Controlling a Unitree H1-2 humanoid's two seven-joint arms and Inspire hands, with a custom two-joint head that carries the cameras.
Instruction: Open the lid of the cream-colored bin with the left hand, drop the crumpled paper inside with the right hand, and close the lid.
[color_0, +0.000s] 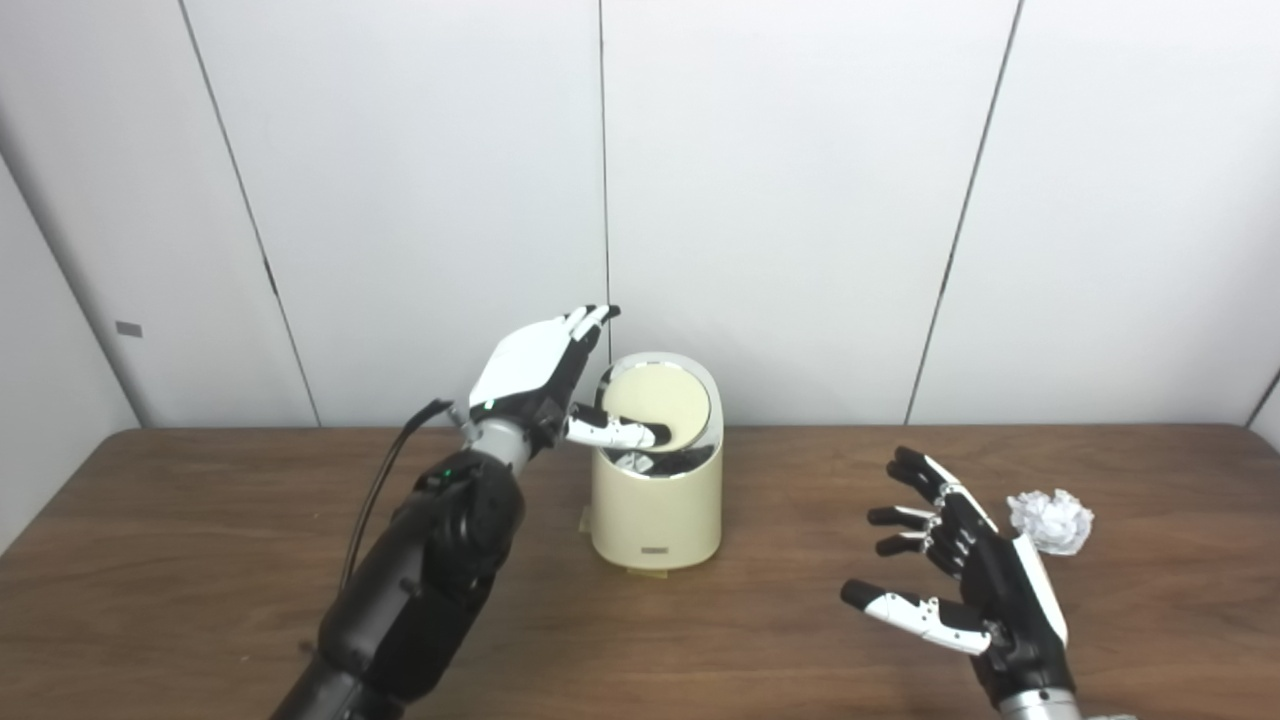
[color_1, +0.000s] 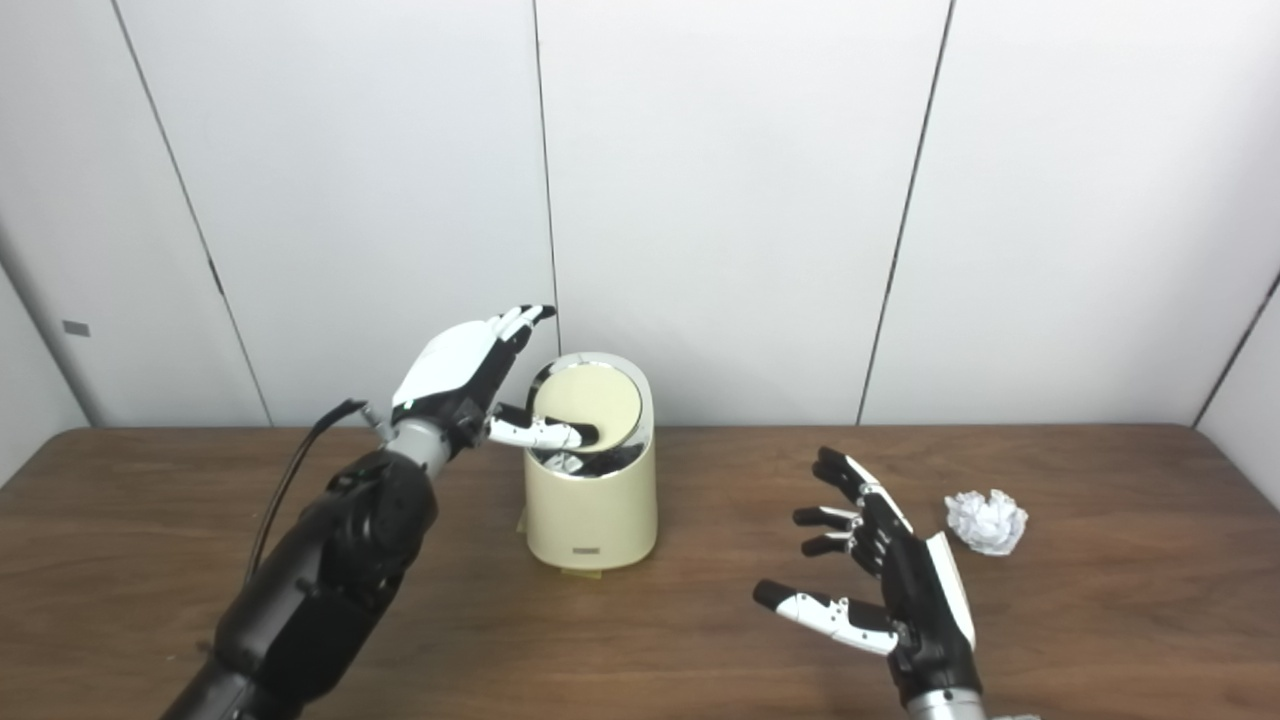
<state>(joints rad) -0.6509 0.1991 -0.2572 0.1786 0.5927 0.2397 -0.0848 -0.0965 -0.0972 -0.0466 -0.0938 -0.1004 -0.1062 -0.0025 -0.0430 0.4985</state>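
The brown surface (color_0: 200, 520) carried the cream-colored bin (color_0: 657, 510) near its far edge; the lid (color_0: 655, 402) stood tilted up, with dark contents below that I could not identify. My left hand (color_0: 540, 375) was spread, thumb against the lid. My right hand (color_0: 965, 580) hovered empty, fingers (color_0: 915, 470) apart, near the crumpled paper (color_0: 1050, 520).

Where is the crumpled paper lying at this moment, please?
The crumpled paper lies on the table at the right of both views, just beyond the open right hand and well right of the cream-colored bin.
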